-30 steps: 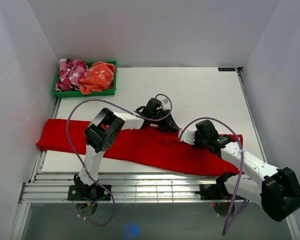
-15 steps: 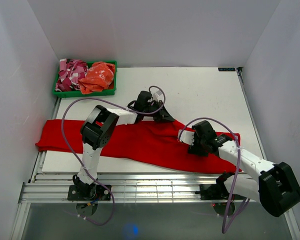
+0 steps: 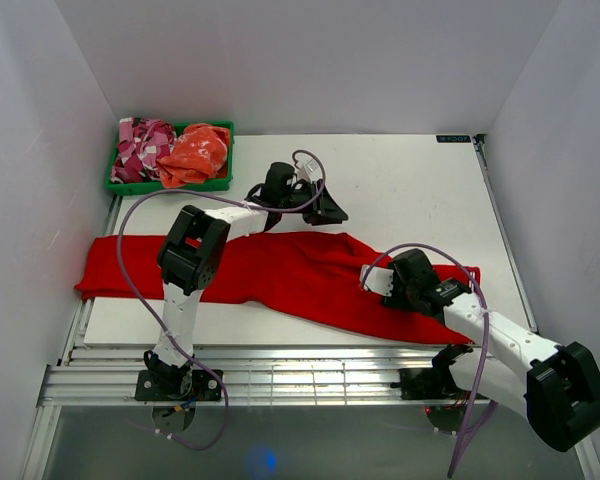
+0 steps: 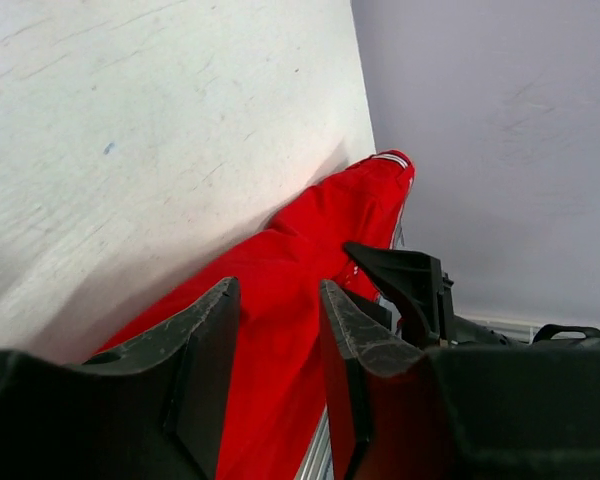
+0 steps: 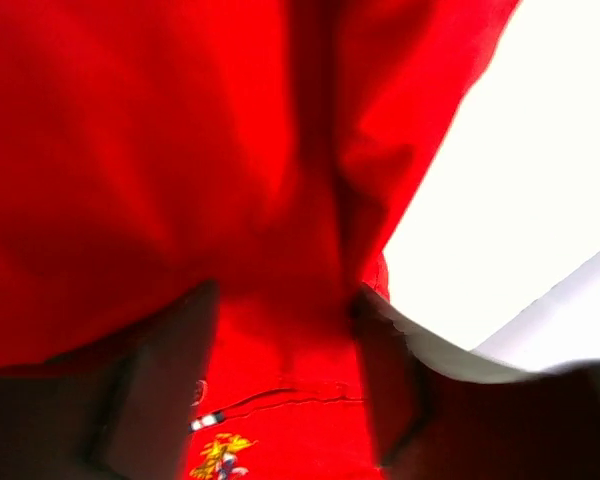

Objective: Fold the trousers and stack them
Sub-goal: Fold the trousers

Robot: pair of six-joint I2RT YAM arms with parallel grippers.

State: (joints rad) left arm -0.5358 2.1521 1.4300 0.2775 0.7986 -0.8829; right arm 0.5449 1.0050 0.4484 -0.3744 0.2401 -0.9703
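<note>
One pair of red trousers (image 3: pixel 280 275) lies spread across the table (image 3: pixel 410 180) from 9 o'clock to 4 o'clock. Two grippers: the left gripper (image 3: pixel 330 213), just past the cloth's 12 o'clock edge, is parted and empty, while the right gripper (image 3: pixel 372 278) sits over the cloth at 4 o'clock, spread wide and clasping nothing. One green bin (image 3: pixel 170 186) at 10 o'clock holds two garments.
</note>
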